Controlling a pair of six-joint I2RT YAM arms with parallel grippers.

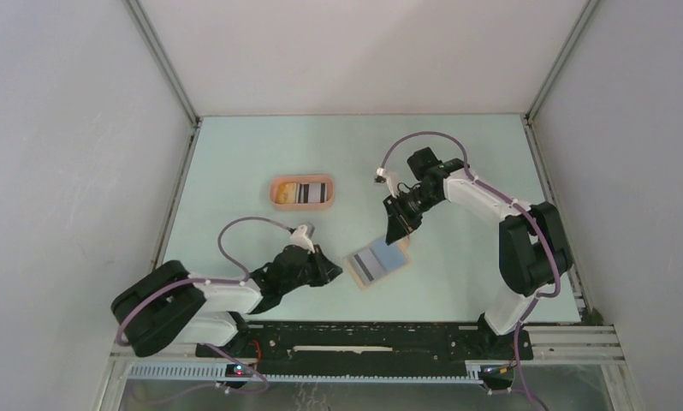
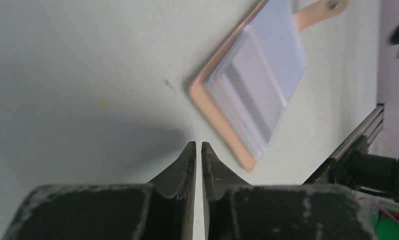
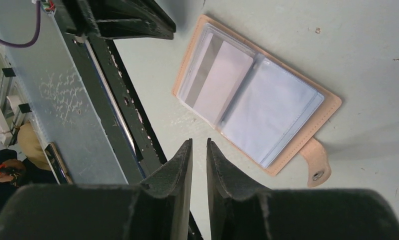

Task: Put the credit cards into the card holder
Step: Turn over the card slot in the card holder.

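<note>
The tan card holder (image 1: 377, 263) lies open and flat on the table between the arms. A white card with a grey stripe (image 3: 215, 82) sits in one of its clear sleeves; the sleeve beside it (image 3: 272, 112) looks empty. More credit cards (image 1: 304, 192), striped and yellow, lie in the tray. My left gripper (image 1: 336, 274) hangs just left of the holder, its jaws almost together with nothing between them (image 2: 198, 144). My right gripper (image 1: 398, 233) hovers above the holder's far edge, jaws a little apart and empty (image 3: 199, 141).
The peach-orange oval tray (image 1: 274, 193) stands behind and left of the holder. The holder's snap tab (image 3: 315, 165) sticks out from its edge. A black rail (image 1: 364, 334) runs along the table's near edge, close below the holder.
</note>
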